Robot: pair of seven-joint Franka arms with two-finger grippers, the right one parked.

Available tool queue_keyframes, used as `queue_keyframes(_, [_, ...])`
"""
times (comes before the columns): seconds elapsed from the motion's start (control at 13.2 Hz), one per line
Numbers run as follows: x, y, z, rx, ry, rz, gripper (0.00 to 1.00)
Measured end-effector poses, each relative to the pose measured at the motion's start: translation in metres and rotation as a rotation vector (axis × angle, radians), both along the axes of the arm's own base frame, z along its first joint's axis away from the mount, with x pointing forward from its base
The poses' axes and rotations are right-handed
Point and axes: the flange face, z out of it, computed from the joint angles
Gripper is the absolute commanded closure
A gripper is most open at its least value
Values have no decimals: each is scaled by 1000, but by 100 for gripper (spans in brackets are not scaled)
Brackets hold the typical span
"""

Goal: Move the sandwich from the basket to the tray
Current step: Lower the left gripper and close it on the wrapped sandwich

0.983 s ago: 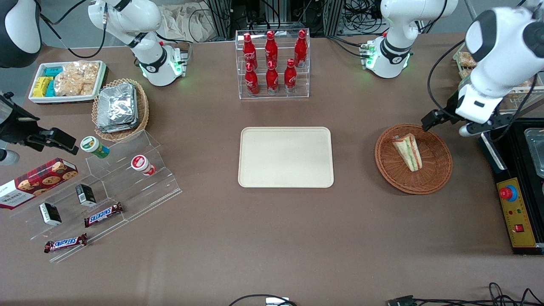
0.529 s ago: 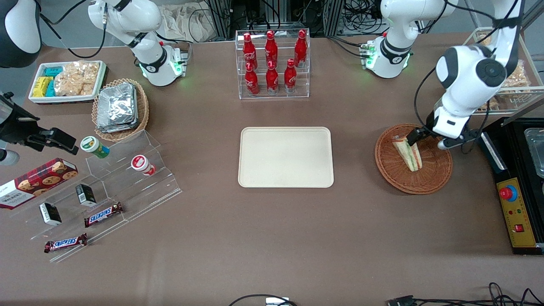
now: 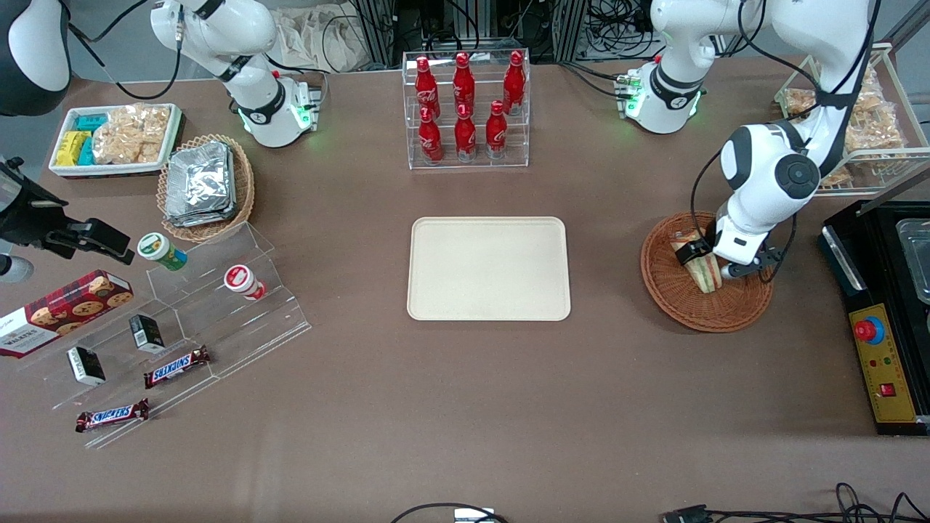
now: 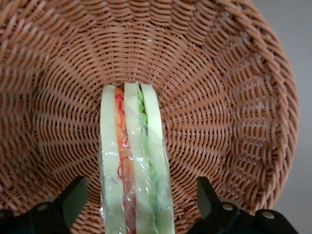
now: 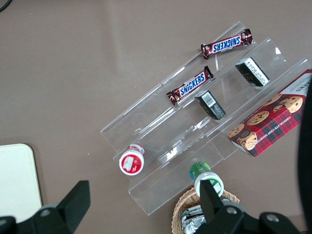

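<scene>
Pale bread, orange-red and green layers under clear wrap — sandwich (image 4: 134, 161) stands on edge in the brown wicker basket (image 3: 668, 290) | gripper (image 3: 706, 263) low over it, fingers (image 4: 73, 197) spread wide, one each side, not touching | sandwich's wider end hidden under the wrist — tray (image 3: 488, 268) lies toward the table's middle.

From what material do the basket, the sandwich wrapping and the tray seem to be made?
The basket looks like woven brown wicker, matte, with visible strands. The sandwich seems wrapped in thin clear plastic film, since it shows glossy wrinkles. The tray appears to be smooth matte cream plastic, though that is uncertain. The gripper is open, its fingers either side of the sandwich.
</scene>
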Motion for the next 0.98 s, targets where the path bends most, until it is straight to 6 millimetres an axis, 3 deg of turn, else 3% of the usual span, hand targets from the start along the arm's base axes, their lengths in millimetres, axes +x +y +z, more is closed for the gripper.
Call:
queue_keyframes(0.08, [0,0,-1,0,2,0,85])
queue_keyframes(0.15, [0,0,-1,0,2,0,100])
queue_keyframes(0.98, [1,-1,5,0,22,-3,100])
